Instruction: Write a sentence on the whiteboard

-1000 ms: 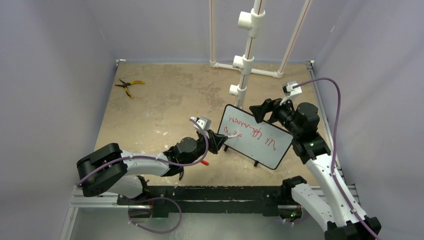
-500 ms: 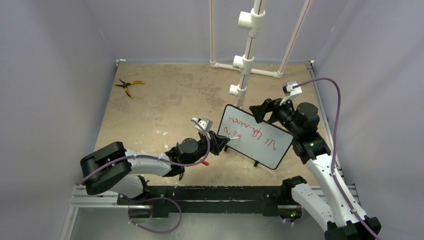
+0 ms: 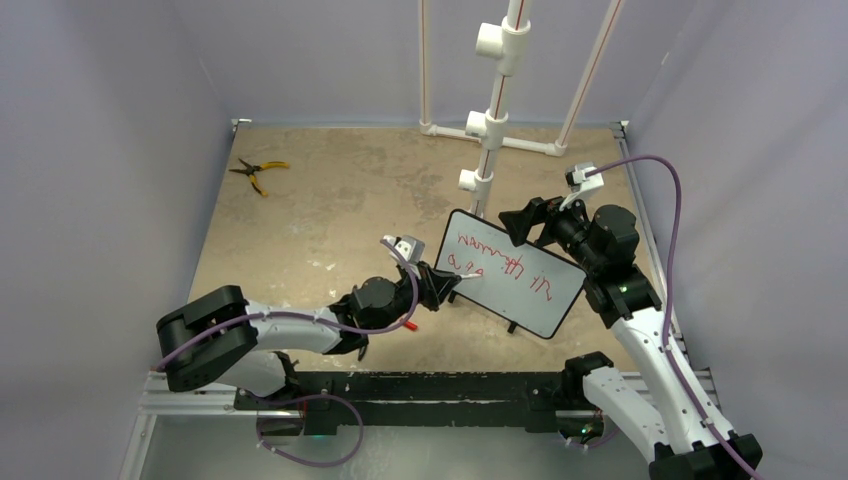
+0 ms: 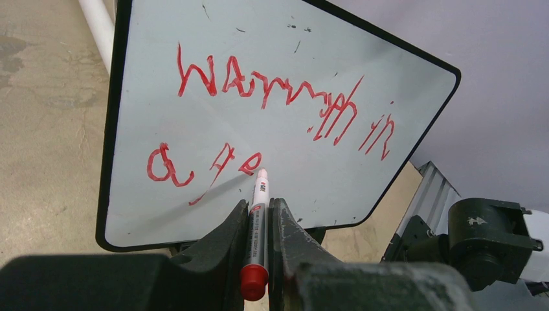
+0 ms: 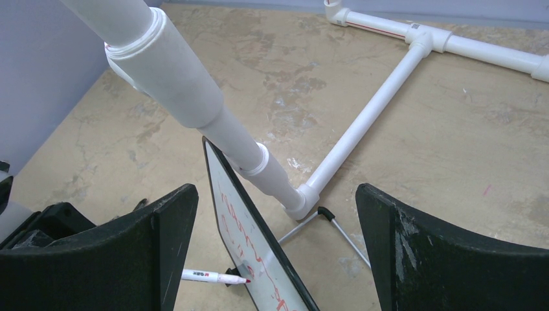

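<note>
Tan tabletop (image 3: 330, 200); L gripper (image 4: 260, 205) pins marker (image 4: 258, 223), tip at whiteboard (image 4: 291, 149).

1. The whiteboard (image 4: 324, 184) — small, glossy white, with a thin black frame and rounded corners — is standing propped nearly upright on the right half of the tan table (image 3: 330, 200), its face pointing toward the near left.
2. The sentence (image 4: 272, 91) is running across that face in red handwritten scrawl — a long upper line is spanning most of the width, and a shorter lower line is sitting under its beginning.
</note>
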### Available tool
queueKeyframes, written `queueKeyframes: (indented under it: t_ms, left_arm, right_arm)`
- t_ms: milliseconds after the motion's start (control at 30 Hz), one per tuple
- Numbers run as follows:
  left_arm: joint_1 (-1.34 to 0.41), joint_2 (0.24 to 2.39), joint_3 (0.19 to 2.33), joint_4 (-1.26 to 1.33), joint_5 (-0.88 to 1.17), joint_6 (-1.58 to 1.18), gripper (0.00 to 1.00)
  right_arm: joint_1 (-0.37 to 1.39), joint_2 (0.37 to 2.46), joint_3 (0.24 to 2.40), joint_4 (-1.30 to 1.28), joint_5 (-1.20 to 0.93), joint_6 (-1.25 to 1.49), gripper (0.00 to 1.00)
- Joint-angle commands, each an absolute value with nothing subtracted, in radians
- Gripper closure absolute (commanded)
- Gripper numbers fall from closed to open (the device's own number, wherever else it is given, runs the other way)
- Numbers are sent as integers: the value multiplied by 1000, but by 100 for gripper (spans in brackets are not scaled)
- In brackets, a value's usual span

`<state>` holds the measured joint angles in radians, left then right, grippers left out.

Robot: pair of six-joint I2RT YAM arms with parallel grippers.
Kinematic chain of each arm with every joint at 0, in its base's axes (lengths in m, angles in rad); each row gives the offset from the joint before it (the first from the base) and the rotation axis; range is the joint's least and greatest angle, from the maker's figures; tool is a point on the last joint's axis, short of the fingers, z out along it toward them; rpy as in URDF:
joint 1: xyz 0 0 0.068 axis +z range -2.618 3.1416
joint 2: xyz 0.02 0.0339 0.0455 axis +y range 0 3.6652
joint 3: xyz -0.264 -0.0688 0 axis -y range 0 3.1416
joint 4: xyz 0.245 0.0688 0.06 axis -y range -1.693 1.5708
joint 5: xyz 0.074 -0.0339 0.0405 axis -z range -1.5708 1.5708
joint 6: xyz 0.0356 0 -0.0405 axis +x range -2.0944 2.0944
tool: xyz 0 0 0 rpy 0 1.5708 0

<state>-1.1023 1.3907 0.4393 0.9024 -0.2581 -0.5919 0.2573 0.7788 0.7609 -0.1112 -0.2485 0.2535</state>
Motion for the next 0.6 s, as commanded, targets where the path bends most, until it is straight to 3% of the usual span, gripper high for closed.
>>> queueKeyframes:
  t_ms: [0, 567]
  left_arm:
    - [-1108, 1385, 482, 954, -255, -599, 100]
    - [-1108, 1447, 518, 963, -256, -584, 100]
  right_arm:
    - [261, 780, 767, -91, -241, 241, 6]
    - [262, 780, 767, -91, -241, 241, 6]
